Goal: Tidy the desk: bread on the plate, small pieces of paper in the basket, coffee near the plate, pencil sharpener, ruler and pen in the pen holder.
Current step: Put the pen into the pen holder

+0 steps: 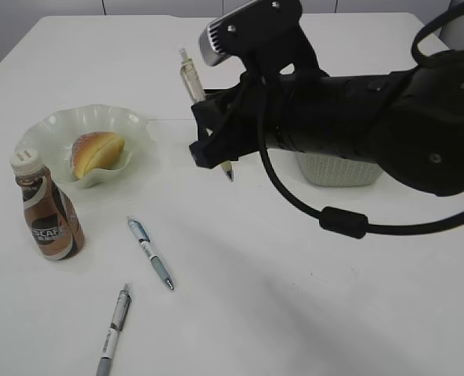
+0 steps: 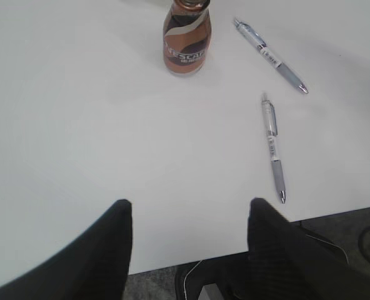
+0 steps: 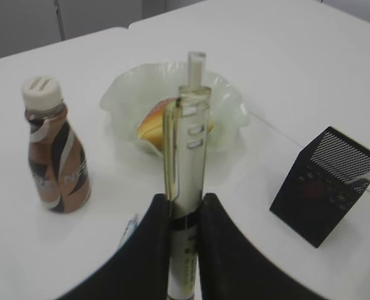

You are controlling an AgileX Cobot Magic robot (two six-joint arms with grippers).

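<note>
My right gripper (image 1: 213,139) (image 3: 184,203) is shut on a yellowish clear pen (image 1: 191,80) (image 3: 188,137) and holds it upright above the table, tip down. The bread (image 1: 97,151) (image 3: 152,127) lies on the pale green plate (image 1: 59,121) (image 3: 125,94). The coffee bottle (image 1: 48,211) (image 2: 186,40) (image 3: 55,156) stands just in front of the plate. A blue-grip pen (image 1: 150,252) (image 2: 271,55) and a grey pen (image 1: 114,329) (image 2: 273,147) lie on the table. The black mesh pen holder (image 3: 325,184) stands to the right. My left gripper (image 2: 190,206) is open and empty over the table's front edge.
A white woven basket (image 1: 338,168) stands behind my right arm, mostly hidden by it. The pen holder is hidden in the exterior view. No paper pieces, ruler or sharpener show clearly. The table's front edge (image 2: 172,265) is right under my left gripper.
</note>
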